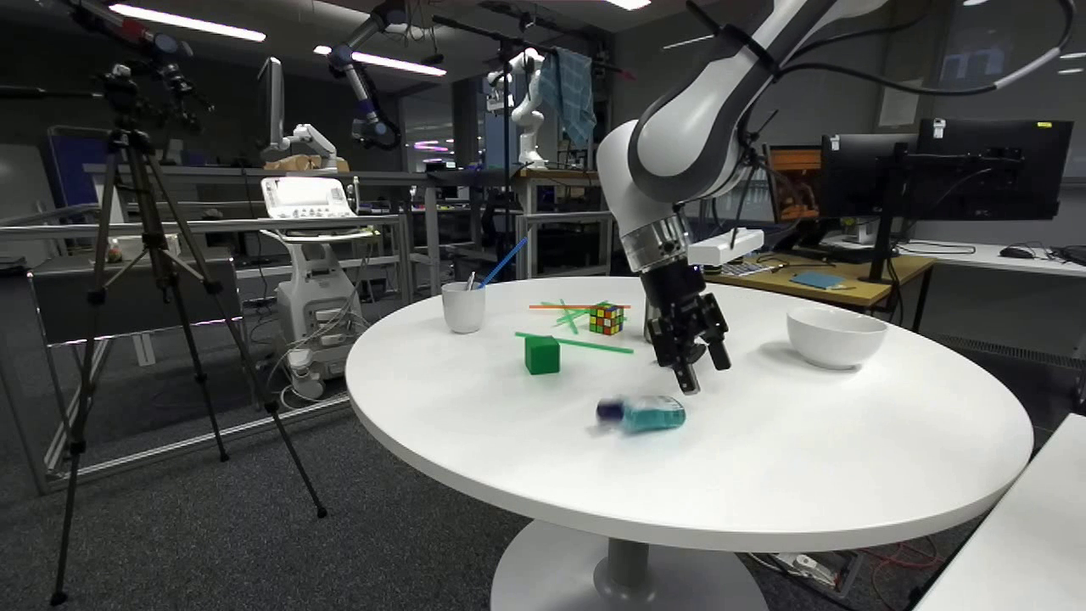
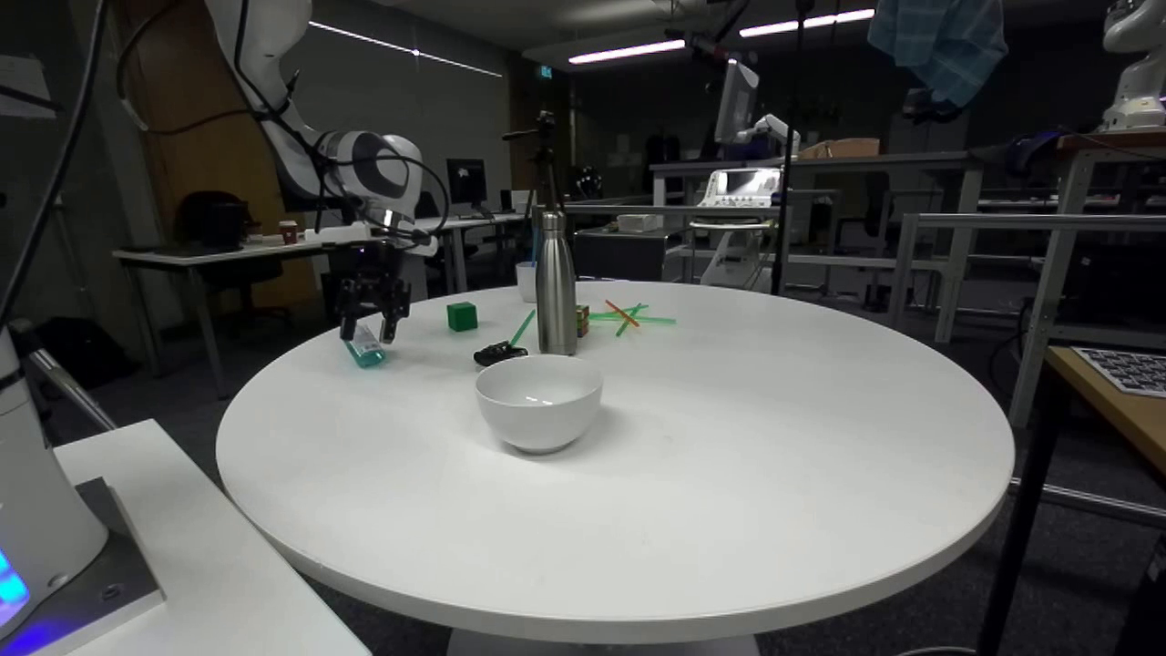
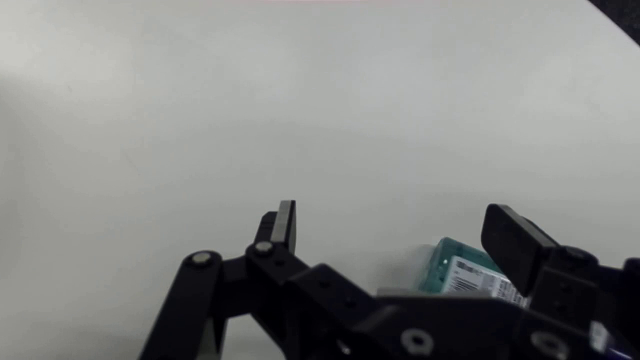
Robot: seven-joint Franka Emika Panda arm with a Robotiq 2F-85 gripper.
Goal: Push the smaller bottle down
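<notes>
- Dark grey carpet runs beneath a round white table; a black tripod stands off to one side.
- From above, a white-and-grey robot arm reaches over the tabletop and ends in a black two-finger gripper.
- Released, the gripper's fingers stand wide apart, as the wrist view shows, and point down towards the table in both exterior views.
- Near those fingers, the short teal-blue plastic bottle with a dark cap lies on its side on the table. Its cap end is blurred; whether a finger touches the bottle cannot be told.
- In the wrist view, one teal end and a white barcode label show at lower right, partly covered by a finger.
- Apart from the bottle sits a plain green cube.
- Farther back in an exterior view lie a multicoloured puzzle cube, thin green sticks, some crossing, and a thin orange stick.
- A white cup stands upright, a blue stick leaning out of it.
- A tall slim silver metal bottle stands upright, with a small black object, too unclear to name, just beside it.
- A round white bowl stands well apart from the teal bottle.
</notes>
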